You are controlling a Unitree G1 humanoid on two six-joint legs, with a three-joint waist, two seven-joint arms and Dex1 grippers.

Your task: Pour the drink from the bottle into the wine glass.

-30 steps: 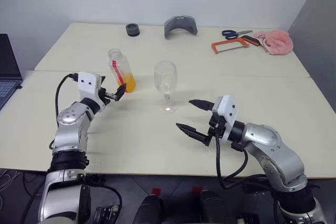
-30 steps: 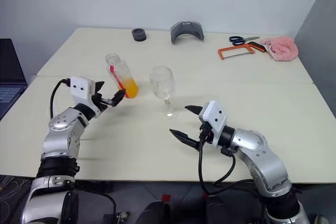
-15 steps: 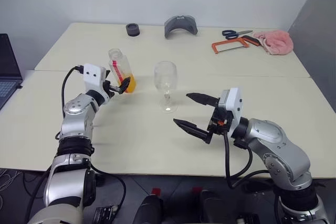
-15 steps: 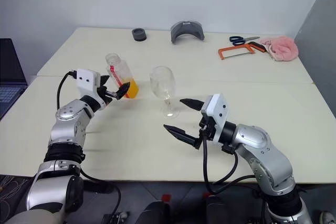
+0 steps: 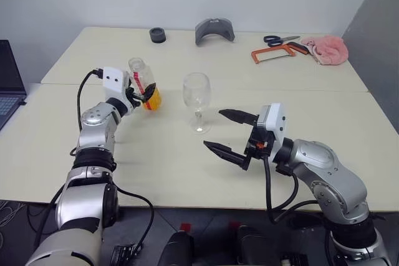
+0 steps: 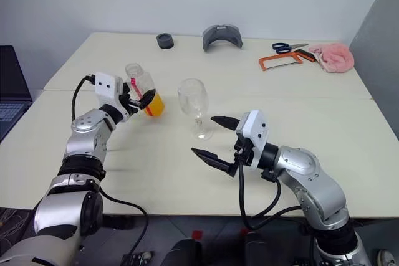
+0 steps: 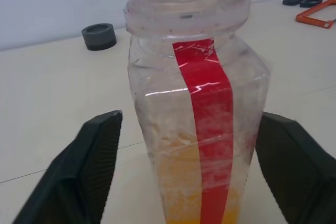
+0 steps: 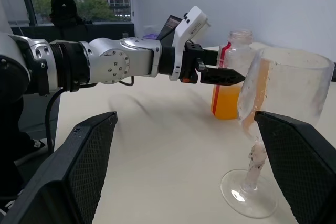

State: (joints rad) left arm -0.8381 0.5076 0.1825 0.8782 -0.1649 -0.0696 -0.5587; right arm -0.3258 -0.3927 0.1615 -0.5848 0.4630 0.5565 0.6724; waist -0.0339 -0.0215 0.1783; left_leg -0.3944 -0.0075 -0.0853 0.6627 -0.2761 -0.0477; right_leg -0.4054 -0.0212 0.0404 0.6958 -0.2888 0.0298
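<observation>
The bottle (image 5: 143,78) stands uncapped on the left of the table, clear with a red strip, and the orange drink (image 5: 151,99) fills its lower part. My left gripper (image 5: 144,95) reaches level around it, a black finger (image 7: 94,156) closed in on each side of the bottle (image 7: 199,129). The empty wine glass (image 5: 197,91) stands upright just to its right. My right gripper (image 5: 214,128) hovers open in front of the glass, pointing left, with nothing between its fingers. The right wrist view has the wine glass (image 8: 283,87) close by and the bottle (image 8: 231,77) behind it.
Along the far side of the table (image 5: 187,166) lie a black ring (image 5: 158,35), a grey curved part (image 5: 214,30), an orange hacksaw (image 5: 273,54), blue scissors (image 5: 280,40) and a pink cloth (image 5: 325,49). A laptop (image 5: 9,79) sits off the table's left.
My left gripper moved forward until its fingers flank the bottle, and the fingers drew closer together. The right gripper stayed about where it was, still open.
</observation>
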